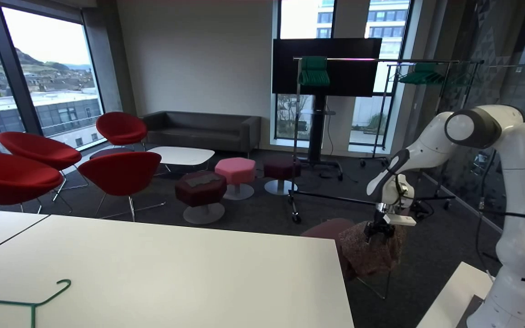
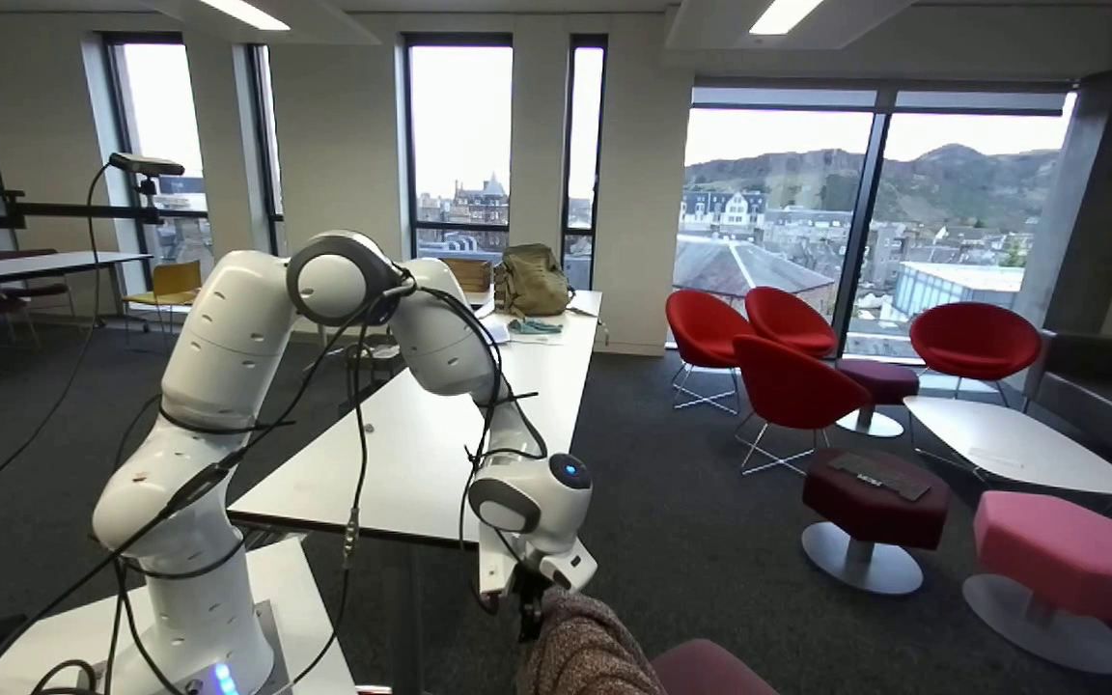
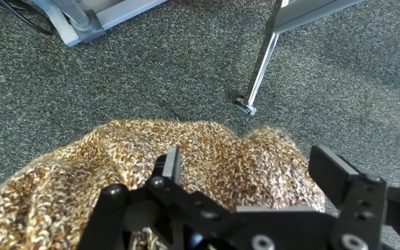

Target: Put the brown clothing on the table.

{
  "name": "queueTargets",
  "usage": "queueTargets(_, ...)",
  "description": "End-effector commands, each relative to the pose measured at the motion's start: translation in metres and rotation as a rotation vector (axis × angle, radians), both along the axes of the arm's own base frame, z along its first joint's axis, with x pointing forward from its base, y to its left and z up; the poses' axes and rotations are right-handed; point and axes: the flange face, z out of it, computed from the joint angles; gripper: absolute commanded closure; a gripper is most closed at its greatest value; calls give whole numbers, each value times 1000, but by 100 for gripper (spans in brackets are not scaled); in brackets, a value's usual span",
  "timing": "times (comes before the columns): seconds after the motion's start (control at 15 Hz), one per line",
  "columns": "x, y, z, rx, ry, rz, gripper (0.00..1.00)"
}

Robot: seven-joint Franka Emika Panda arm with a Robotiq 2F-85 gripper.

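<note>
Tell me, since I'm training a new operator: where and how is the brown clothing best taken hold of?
Probably the rounded fold near the top of the brown clothing, pinched from above: in the wrist view the open gripper frames this soft bulge, while the rest hangs over the maroon chair.
</note>
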Motion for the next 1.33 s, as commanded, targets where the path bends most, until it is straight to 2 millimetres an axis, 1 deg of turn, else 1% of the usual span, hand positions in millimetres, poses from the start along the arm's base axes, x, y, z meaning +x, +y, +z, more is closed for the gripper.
queueTargets(0.0, -11, -5, -28, -5, 60, -15, 0)
queueTargets(0.13, -20, -8, -41, -33, 84, -33, 0)
queueTargets(0.2, -24, -10, -44, -49, 92, -32, 0)
queueTargets(0.47, -32, -27, -35, -207, 60, -12, 0)
queueTargets(0.67, -33, -36, -27, -291, 9, 3, 0)
queueTargets(0.87, -28, -34, -22, -307, -82, 23, 0)
queueTargets(1.0, -23, -29, -18, -278, -143, 39, 0)
queueTargets(1.07, -20, -26, -17, -258, -170, 37, 25)
queueTargets(1.13, -16, -22, -16, -229, -190, 42, 28)
queueTargets(1.27, -14, -22, -17, -176, -215, 44, 41)
